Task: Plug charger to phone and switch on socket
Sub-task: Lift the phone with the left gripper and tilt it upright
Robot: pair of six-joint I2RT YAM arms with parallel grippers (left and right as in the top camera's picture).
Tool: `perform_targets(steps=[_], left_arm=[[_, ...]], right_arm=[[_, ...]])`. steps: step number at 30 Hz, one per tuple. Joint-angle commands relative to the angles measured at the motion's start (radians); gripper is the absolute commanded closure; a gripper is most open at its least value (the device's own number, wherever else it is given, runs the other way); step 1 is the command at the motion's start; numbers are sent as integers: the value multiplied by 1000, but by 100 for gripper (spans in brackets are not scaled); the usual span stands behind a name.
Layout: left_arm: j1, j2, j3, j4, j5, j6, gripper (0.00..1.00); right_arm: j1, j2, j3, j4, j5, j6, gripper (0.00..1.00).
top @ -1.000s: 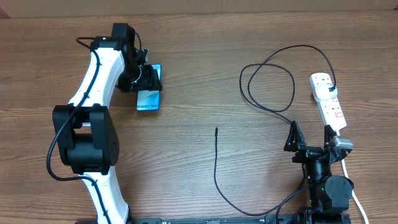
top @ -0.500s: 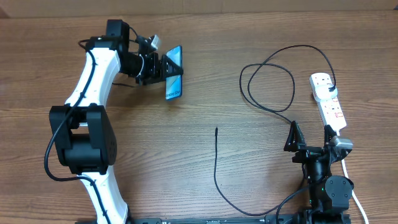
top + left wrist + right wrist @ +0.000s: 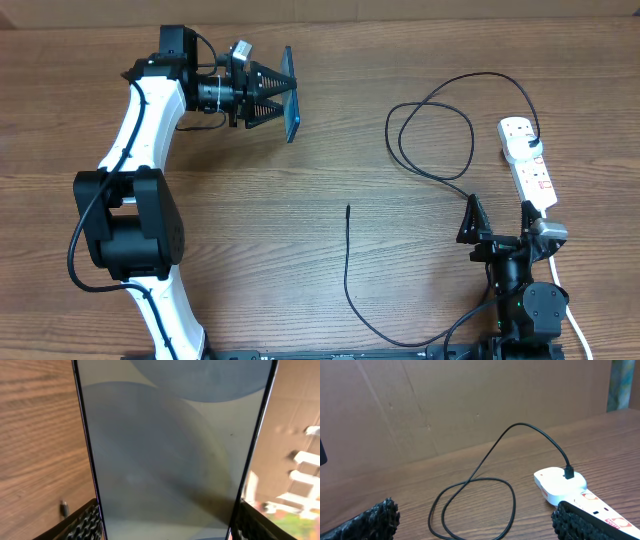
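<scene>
Since a second ago, my left gripper [image 3: 280,95] is turning the slim rectangular blue-screened phone [image 3: 291,125] onto its edge, fingers [image 3: 86,521] clamping its long sides. My right gripper [image 3: 497,222] is resting spread wide, empty, near the narrow white plastic power strip [image 3: 530,170]. The long thin black charger cable [image 3: 347,262] is lying on the brown wooden table [image 3: 250,220], tip well apart from the phone.

From my desk: phone [image 3: 291,95] up off the table [image 3: 300,190], far left-centre, edge-on between the left gripper [image 3: 281,93] fingers. Socket [image 3: 533,175] lies along the right edge. Charger [image 3: 346,270] plugs into its far end, loops left of it, then its free tip rests mid-table. Right gripper [image 3: 497,215] sits near-right, just before the socket's near end.
</scene>
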State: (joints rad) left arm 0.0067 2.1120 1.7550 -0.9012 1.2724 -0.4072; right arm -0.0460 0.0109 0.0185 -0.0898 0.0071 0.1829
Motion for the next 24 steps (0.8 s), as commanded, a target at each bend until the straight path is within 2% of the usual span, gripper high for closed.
perform_targets(steps=[1,5,17,24], left_arm=[[1,0,34,8,112,-166,96],[1,0,34,24,116,-283,96],[2,0,34,75,216,-491,96],[22,0,34,102,272,-542,96]], right_arm=[[-4,-8,-11,6,3,-5,0],[-4,-8,-11,6,3,-5,0],[-4,-8,-11,6,3,-5,0],[-4,-8,-11,6,3,-5,0]])
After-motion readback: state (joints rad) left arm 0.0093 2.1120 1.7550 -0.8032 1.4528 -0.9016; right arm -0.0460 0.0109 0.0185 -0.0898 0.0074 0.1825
